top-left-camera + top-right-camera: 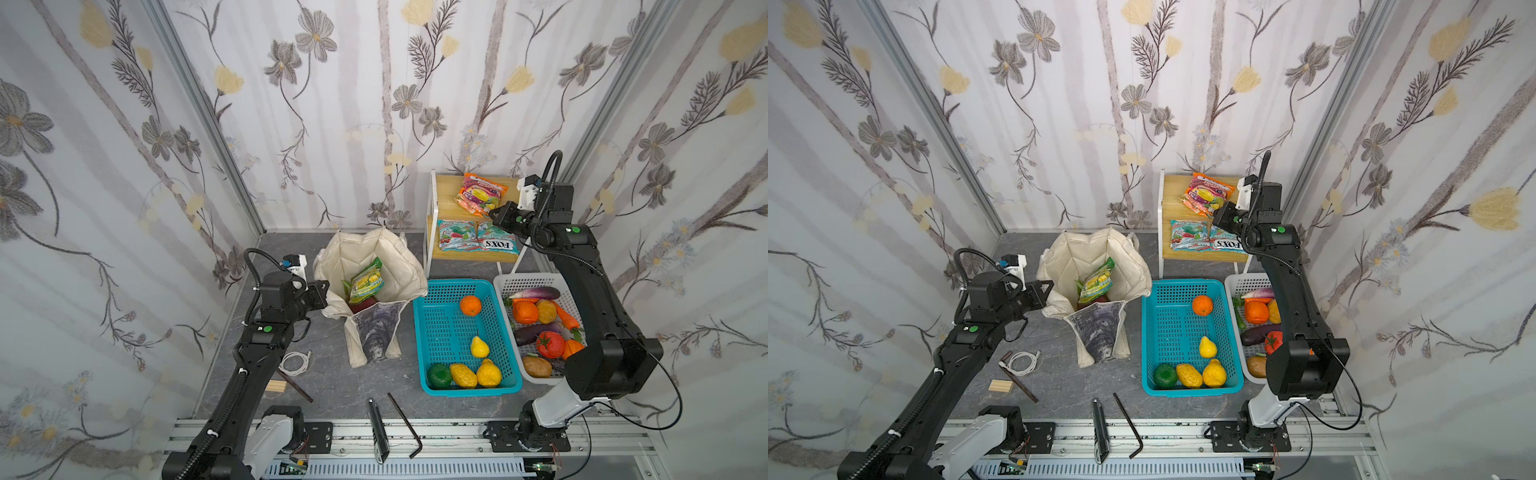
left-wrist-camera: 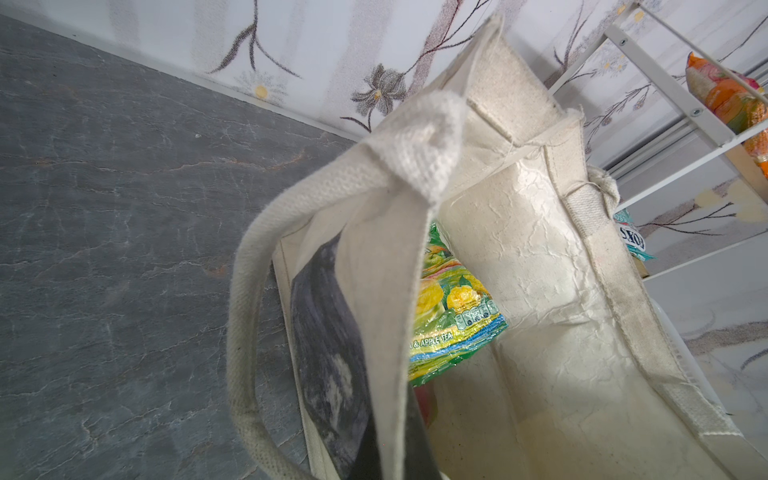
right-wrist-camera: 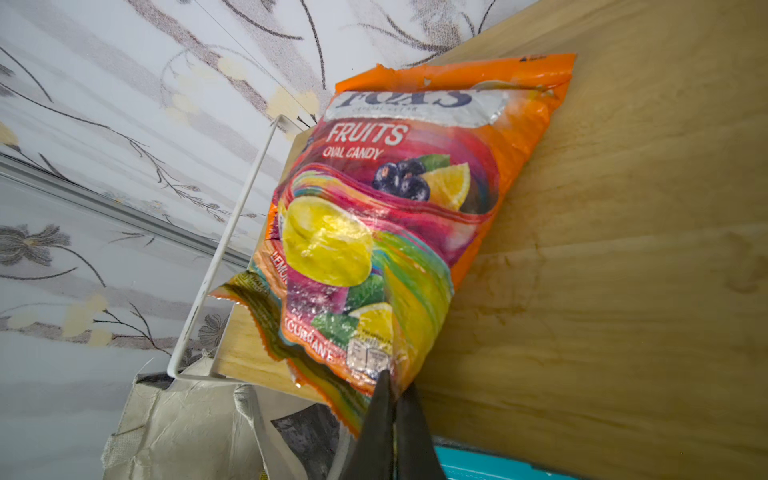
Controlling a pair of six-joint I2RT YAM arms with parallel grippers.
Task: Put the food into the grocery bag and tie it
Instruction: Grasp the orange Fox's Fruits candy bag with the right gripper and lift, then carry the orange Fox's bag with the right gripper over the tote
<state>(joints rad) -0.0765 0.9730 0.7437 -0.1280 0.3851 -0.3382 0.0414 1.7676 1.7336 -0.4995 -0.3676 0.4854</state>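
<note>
**Orange packet pinched on the shelf, bag gripped at its rim**

We find the orange packet point(image 3: 395, 216) lying flat on the top board of the wooden shelf point(image 1: 446, 187), at the back right of the table in both top views point(image 1: 482, 195) point(image 1: 1206, 199). The right gripper point(image 3: 397, 386) is clenched on the packet's near corner, with its two dark fingers pressed together over the foil edge. One side of the packet reaches past the board's edge.

Left of the shelf, the grocery bag point(image 1: 374, 253) point(image 1: 1088, 253) stands open on the grey table point(image 1: 332, 382). Inside it we see the green-yellow packet point(image 1: 365, 280) point(image 2: 453, 316) leaning upright, with a dark red bit of the dragon fruit point(image 1: 362, 306) showing under it.

The left gripper point(image 1: 325, 291) point(image 1: 1047, 291) grasps the bag's left rim. In the left wrist view the cream cloth runs down between its dark fingers, beside a loop handle point(image 2: 245, 332).

Two teal packets point(image 1: 457, 235) lie on the shelf's lower board. In front of the shelf, the teal basket point(image 1: 419, 345) sits just beside the bag and holds loose fruit. The white basket point(image 1: 519, 280) beside it holds vegetables and is partly hidden by the right arm.
</note>
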